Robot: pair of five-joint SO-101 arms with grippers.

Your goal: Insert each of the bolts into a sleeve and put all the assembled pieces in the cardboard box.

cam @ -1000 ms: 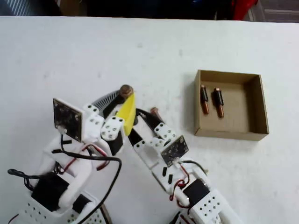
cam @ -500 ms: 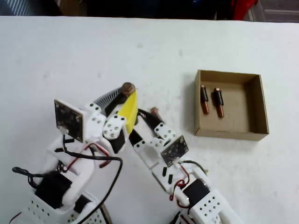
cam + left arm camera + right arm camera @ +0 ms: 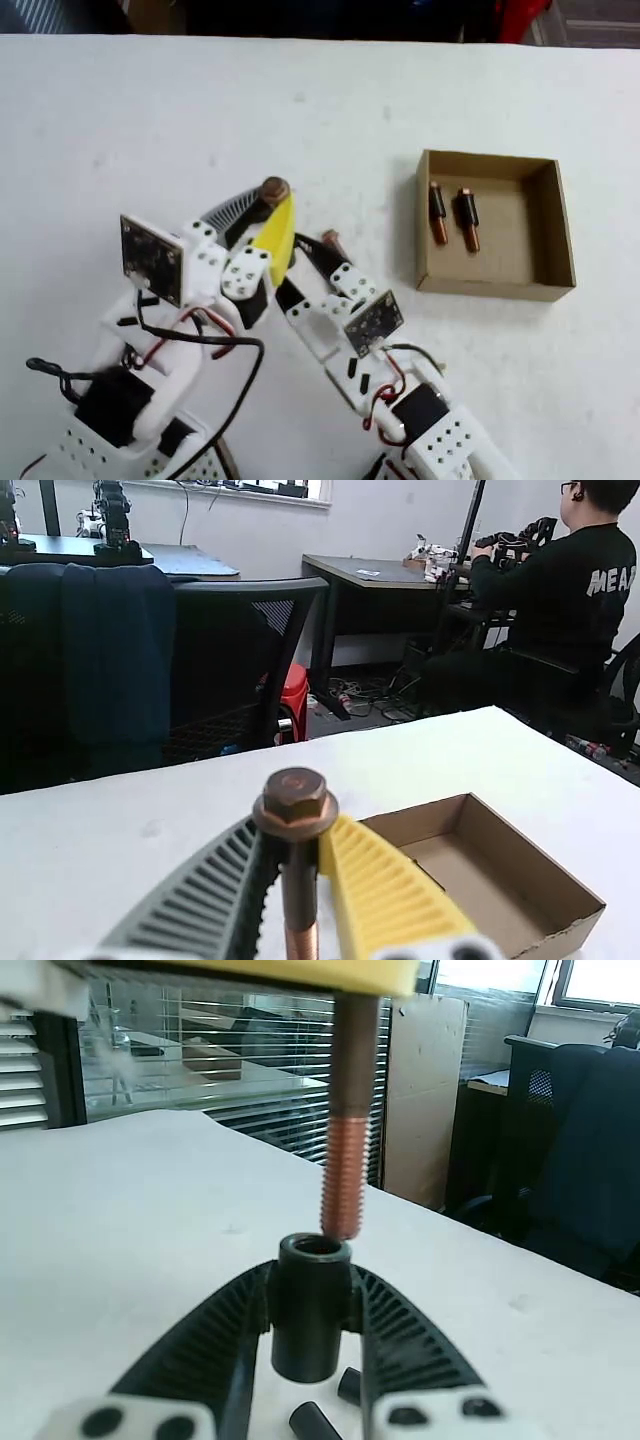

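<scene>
Bolt [image 3: 297, 880] is pinched tight in the left gripper [image 3: 262, 208], head up. Its tip is right at the top of the sleeve [image 3: 310, 1310], which the right gripper [image 3: 312, 1295] squeezes upright. Two done pieces [image 3: 438, 212] lie in the cardboard box [image 3: 495, 288] nearby.

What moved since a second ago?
The left tool, shut on the bolt, edged a tiny bit toward the right tool. Nothing was grabbed or dropped. The right tool with its sleeve, the cardboard box and the two pieces inside stayed put.
</scene>
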